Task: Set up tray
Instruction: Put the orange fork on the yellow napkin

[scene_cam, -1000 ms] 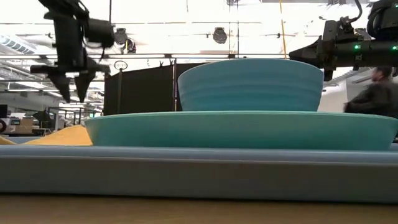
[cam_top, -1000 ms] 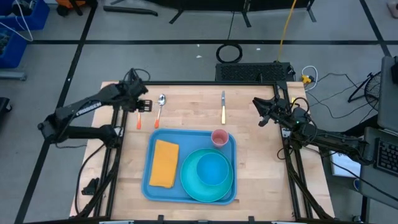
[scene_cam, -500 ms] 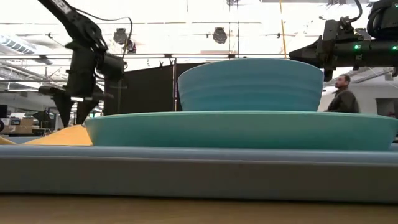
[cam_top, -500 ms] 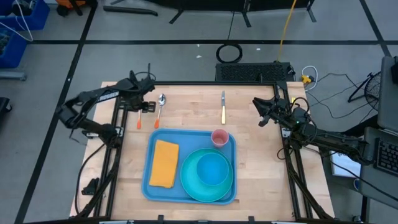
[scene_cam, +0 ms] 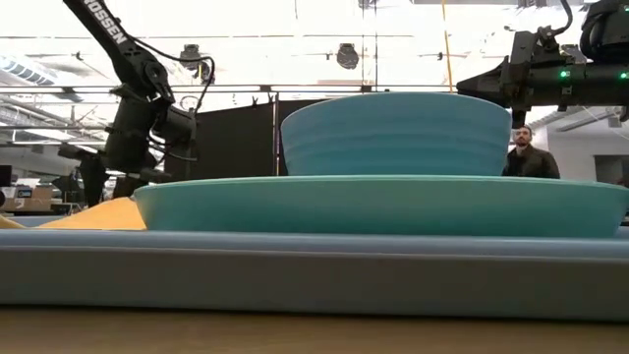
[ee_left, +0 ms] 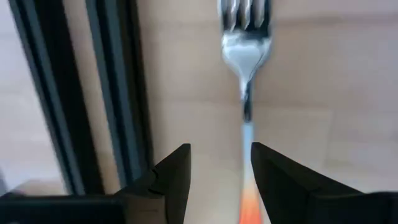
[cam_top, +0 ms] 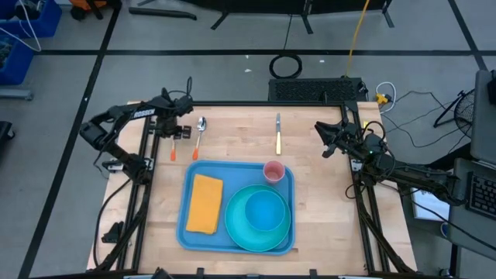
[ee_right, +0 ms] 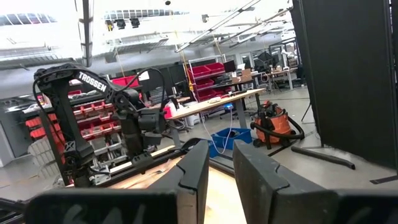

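The blue tray [cam_top: 188, 186] lies on the near middle of the table. It carries a yellow cloth [cam_top: 205, 203], a turquoise plate [cam_top: 236, 225] with a bowl [cam_top: 263, 209] on it, and a pink cup [cam_top: 273, 170]. A fork [cam_top: 172, 147] with an orange handle lies flat beyond the tray's left corner, and a spoon [cam_top: 200, 130] is beside it. My left gripper [ee_left: 217, 152] is open and low over the fork [ee_left: 245, 37], with a finger on each side of the handle. My right gripper [cam_top: 319, 139] waits raised at the table's right, its fingers a narrow gap apart [ee_right: 221, 146].
A knife [cam_top: 278, 133] with a yellow handle lies on the far middle of the table. Dark frame rails [ee_left: 118, 93] run close beside the fork on the table's left. Bare wood shows between the cutlery and the tray. A person [scene_cam: 531, 152] stands in the room behind.
My left gripper has come down from well above the table to just over the fork, while the arm's elbow has risen and moved in toward the table. The fork has stayed put. The person in the background has walked across the room.
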Controlling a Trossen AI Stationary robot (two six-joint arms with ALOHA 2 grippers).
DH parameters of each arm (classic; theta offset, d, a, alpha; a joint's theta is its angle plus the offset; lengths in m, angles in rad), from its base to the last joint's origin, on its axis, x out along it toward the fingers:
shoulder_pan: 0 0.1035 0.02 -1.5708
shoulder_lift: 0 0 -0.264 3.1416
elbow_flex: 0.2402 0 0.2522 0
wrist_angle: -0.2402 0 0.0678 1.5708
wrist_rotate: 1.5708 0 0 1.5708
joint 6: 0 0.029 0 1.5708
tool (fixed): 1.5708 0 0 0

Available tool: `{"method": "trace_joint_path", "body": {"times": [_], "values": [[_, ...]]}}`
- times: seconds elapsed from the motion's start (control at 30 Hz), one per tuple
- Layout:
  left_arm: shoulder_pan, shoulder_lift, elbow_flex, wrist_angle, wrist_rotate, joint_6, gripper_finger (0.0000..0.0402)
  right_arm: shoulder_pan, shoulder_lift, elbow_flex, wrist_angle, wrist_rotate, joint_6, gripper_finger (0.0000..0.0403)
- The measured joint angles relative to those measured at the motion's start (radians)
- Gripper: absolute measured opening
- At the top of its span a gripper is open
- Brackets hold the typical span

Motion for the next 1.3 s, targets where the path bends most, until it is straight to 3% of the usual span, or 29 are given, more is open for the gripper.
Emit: {"method": "trace_joint_path", "body": {"times": [0.23, 0.7, 0.8, 0.93, 1.3], "values": [[0.005, -0.001, -0.025, 0.12, 0.084, 0.022, 0.0172, 0.0, 0.0, 0.0, 0.0, 0.0, 0.0, 0.0064], [0.041, -0.008, -0.137, 0.24, 0.113, 0.027, 0.0169, 0.0, 0.0, 0.0, 0.0, 0.0, 0.001, 0.0063], [0.041, -0.007, -0.138, 0.255, 0.137, 0.03, 0.0128, 0.0, 0.0, 0.0, 0.0, 0.0, 0.028, 0.0063], [0.041, -0.006, -0.138, 0.263, 0.147, 0.061, 0.0025, 0.0, 0.0, 0.0, 0.0, 0.0, 0.03, 0.0063], [0.028, -0.044, -0.146, 0.271, 0.115, 0.103, 0.0011, 0.0, 0.0, 0.0, 0.0, 0.0, 0.03, 0.0063]]}}
